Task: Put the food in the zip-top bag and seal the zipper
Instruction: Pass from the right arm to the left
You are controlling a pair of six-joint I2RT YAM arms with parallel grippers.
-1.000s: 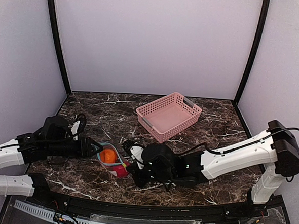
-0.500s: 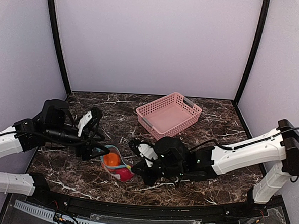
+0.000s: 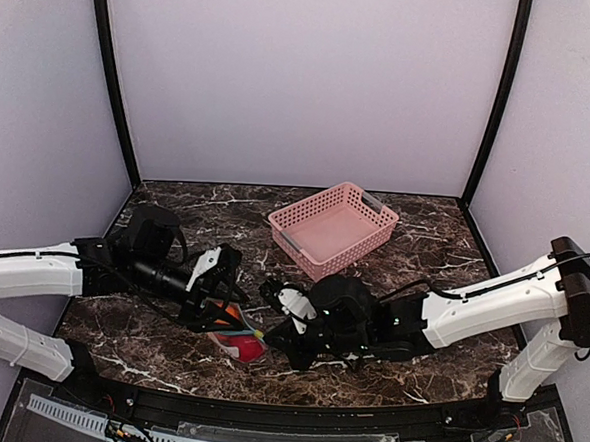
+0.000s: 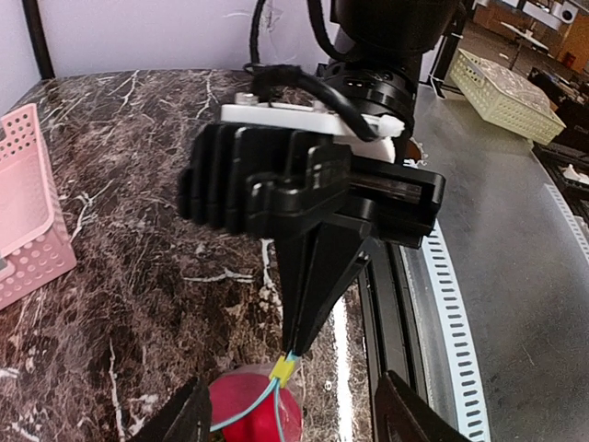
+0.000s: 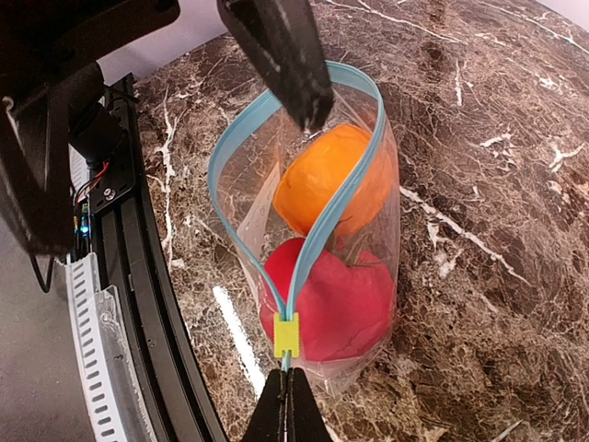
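Observation:
The zip-top bag lies on the marble with the orange food and the red food inside. Its teal zipper gapes in a loop, joined only at the yellow slider. My right gripper is shut on the zipper's end just behind the slider. My left gripper hangs open over the bag's far part, and one of its fingers has its tip at the zipper's far bend. From above, the left gripper hides the orange food and the red food shows.
A pink slotted basket stands behind the bag, toward the back right. The black front rail runs close to the bag's near side. Both arms reach in low from either side and meet at the bag.
My left gripper has moved right, from the bag's left side to above its far part. The bag has shifted slightly right. The right gripper stays shut on the zipper's end.

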